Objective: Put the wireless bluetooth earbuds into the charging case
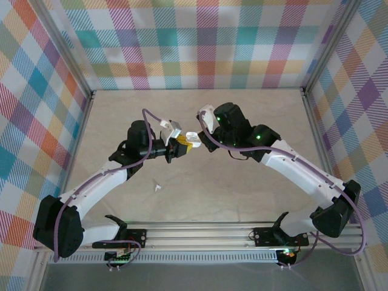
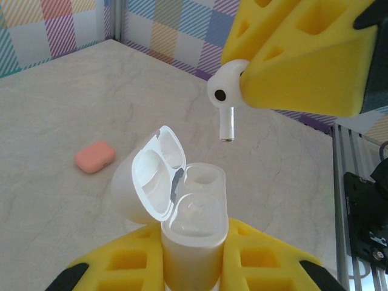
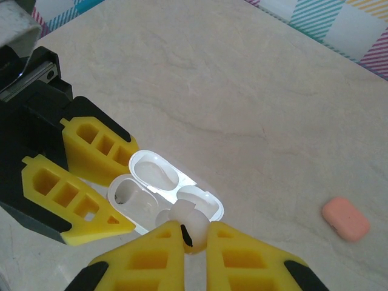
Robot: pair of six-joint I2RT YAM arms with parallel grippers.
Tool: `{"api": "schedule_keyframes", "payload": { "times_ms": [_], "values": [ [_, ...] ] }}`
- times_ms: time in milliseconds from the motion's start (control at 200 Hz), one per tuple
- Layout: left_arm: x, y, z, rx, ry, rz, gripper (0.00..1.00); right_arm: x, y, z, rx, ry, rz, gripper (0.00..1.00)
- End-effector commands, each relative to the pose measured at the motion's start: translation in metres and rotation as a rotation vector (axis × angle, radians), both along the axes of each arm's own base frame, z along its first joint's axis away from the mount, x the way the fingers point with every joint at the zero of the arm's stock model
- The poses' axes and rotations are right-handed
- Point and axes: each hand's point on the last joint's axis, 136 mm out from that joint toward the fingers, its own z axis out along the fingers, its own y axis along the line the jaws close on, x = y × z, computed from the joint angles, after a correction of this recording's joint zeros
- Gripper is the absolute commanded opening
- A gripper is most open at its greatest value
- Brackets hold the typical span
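At bottom centre of the left wrist view, the left gripper (image 2: 193,257) is closed tight on the glossy white plastic charging case (image 2: 195,212), whose lid is flipped open. The right gripper (image 3: 195,241) pinches a white stemmed plastic earbud (image 2: 223,91), which hangs stem-down at upper centre, above and apart from the case. It looks best to line the stem over an open well (image 2: 203,177), keep it upright, lower slowly, and release only once seated.

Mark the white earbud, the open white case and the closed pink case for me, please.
white earbud (image 2: 223,91), left wrist view, on its rounded head.
open white case (image 2: 191,257), left wrist view, on its front wall below the wells.
closed pink case (image 2: 95,156), left wrist view, on its top face.
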Motion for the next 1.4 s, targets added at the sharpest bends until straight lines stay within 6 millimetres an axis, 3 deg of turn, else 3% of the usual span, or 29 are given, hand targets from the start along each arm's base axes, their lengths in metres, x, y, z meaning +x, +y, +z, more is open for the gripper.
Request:
{"api": "schedule_keyframes", "payload": {
  "times_ms": [0, 955, 1280, 1395],
  "values": [
    [-0.002, -0.007, 0.023, -0.041, -0.045, -0.024, 0.0, -0.003, 0.008, -0.006, -0.007, -0.007, 0.044, 0.13],
    [-0.008, -0.005, 0.037, -0.07, -0.064, -0.032, 0.0, -0.005, 0.013, -0.032, -0.045, 0.015, 0.085, 0.13],
    [-0.006, -0.004, 0.039, -0.073, -0.071, -0.017, 0.0, -0.02, 0.02, -0.041, -0.024, 0.063, 0.162, 0.16],
    [-0.006, -0.004, 0.04, -0.075, -0.075, -0.013, 0.0, -0.021, 0.021, -0.04, -0.022, 0.07, 0.167, 0.23]
  ]
}}
